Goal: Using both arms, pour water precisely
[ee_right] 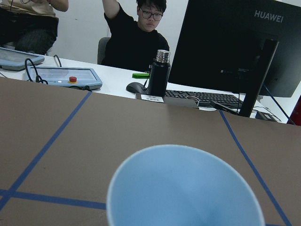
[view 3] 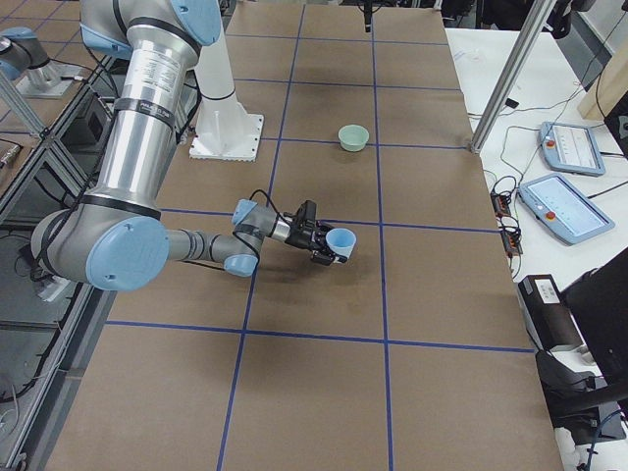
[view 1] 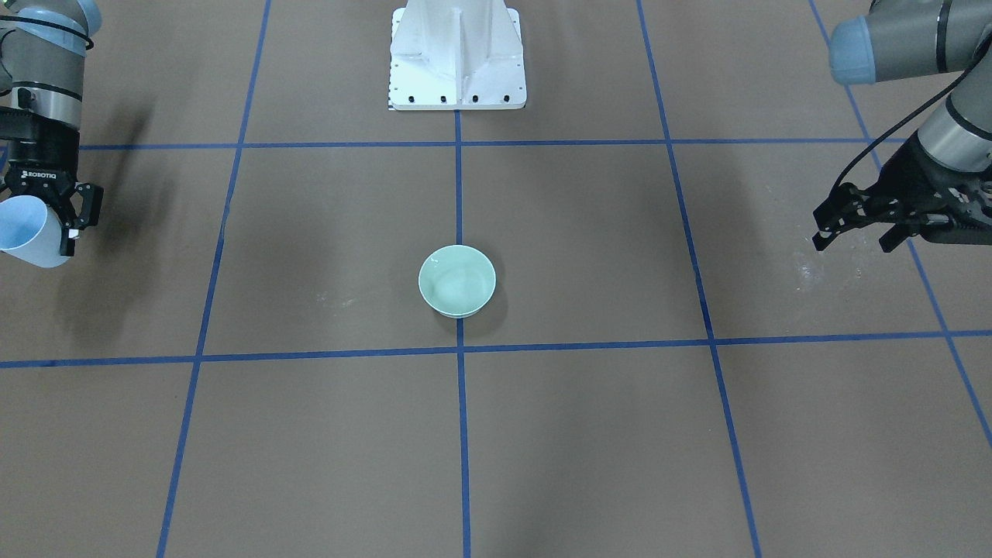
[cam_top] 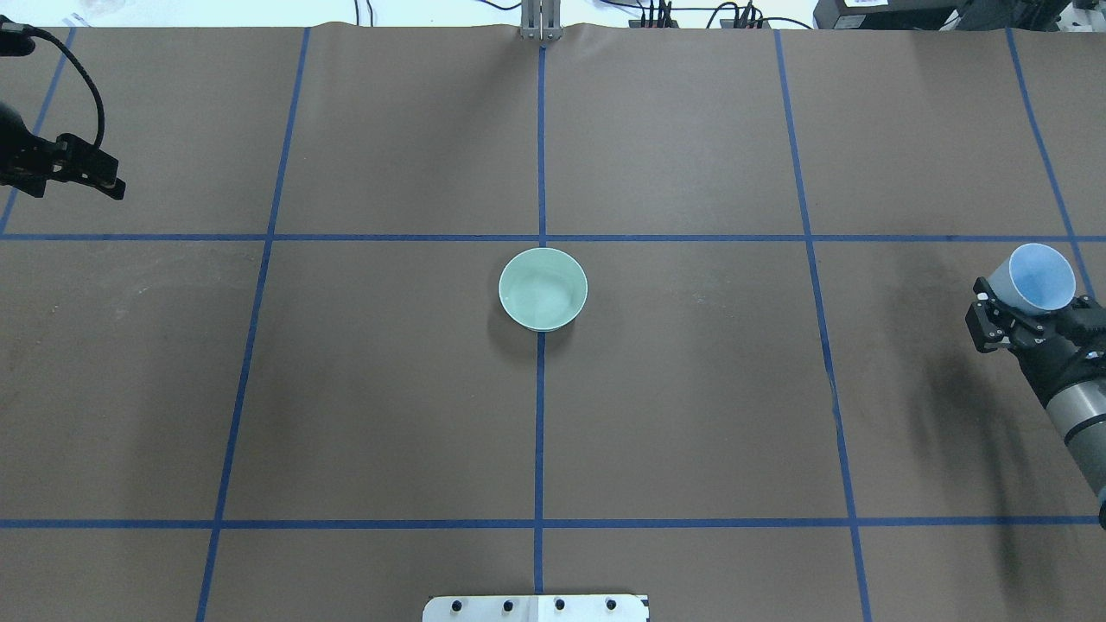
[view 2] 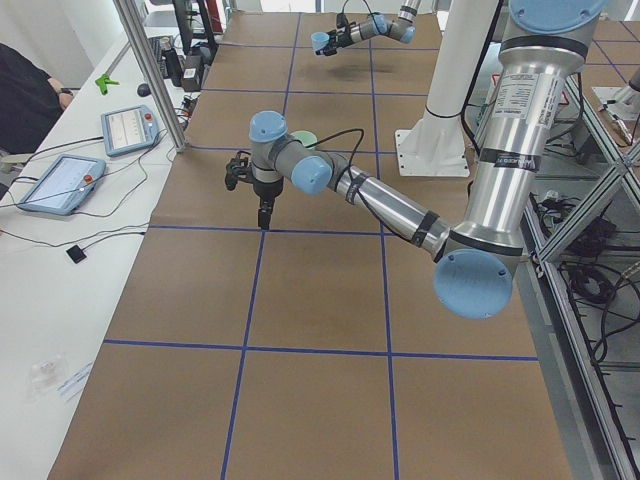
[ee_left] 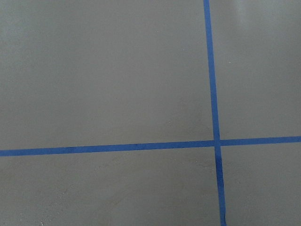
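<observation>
Right fingers (view 1: 89, 205) are clamped on a light blue cup (view 1: 27, 232), which is held off the counter (view 1: 589, 434) and about upright, mouth pointing up. Left fingers (view 1: 833, 217) are spread apart with nothing between them, hovering over bare counter. The left wrist view shows only brown surface and blue tape lines (ee_left: 211, 94). A pale green bowl (view 1: 457, 280) sits on the counter between the two sets of fingers, roughly midway and well apart from both. Water: can't find any in the cup. The right wrist view looks into its mouth and shows only blue wall, with the bottom cut off by the frame edge. The bowl's bottom has a faint lighter sheen that might be a shallow pool, can't confirm. No stream anywhere, and the cup is nowhere near the bowl. Progress read: either the pour is finished and both arms are parked out wide, or nothing is poured yet. The upright, apparently dry cup plus that sheen leans me toward done. If not, what's left is to bring the cup over the bowl and tilt it. The left fingers have no visible job so far.
</observation>
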Controlling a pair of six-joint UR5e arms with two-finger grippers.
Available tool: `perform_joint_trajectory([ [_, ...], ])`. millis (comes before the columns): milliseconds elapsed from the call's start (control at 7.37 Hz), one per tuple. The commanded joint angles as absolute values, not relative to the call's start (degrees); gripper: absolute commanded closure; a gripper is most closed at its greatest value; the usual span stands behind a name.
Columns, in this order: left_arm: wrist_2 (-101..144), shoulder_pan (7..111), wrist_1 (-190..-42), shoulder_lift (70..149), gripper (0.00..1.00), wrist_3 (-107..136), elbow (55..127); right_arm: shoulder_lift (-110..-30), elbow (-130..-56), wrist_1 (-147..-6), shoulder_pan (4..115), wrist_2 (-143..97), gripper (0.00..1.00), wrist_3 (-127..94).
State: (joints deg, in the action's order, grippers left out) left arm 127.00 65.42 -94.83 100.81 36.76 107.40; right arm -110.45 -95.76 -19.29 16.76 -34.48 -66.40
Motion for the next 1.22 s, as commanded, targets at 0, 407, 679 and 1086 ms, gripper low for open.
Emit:
perform_joint_trajectory([
  [0,127.00,65.39,-94.83,100.81,0.00,36.74,107.23,-110.48,-95.19,-19.25,8.55,-27.18,1.00,-68.55],
  [407,127.00,65.30,-94.83,100.81,0.00,36.74,106.96,-110.48,-91.58,-18.72,4.41,-24.17,1.00,-68.64],
  [679,127.00,65.30,-94.83,100.81,0.00,36.65,106.96,-110.48,-91.41,-18.72,2.73,-23.65,1.00,-68.73],
  [1086,127.00,65.30,-94.83,100.81,0.00,36.65,106.96,-110.48,-89.49,-14.18,1.24,-23.91,1.00,-68.64],
])
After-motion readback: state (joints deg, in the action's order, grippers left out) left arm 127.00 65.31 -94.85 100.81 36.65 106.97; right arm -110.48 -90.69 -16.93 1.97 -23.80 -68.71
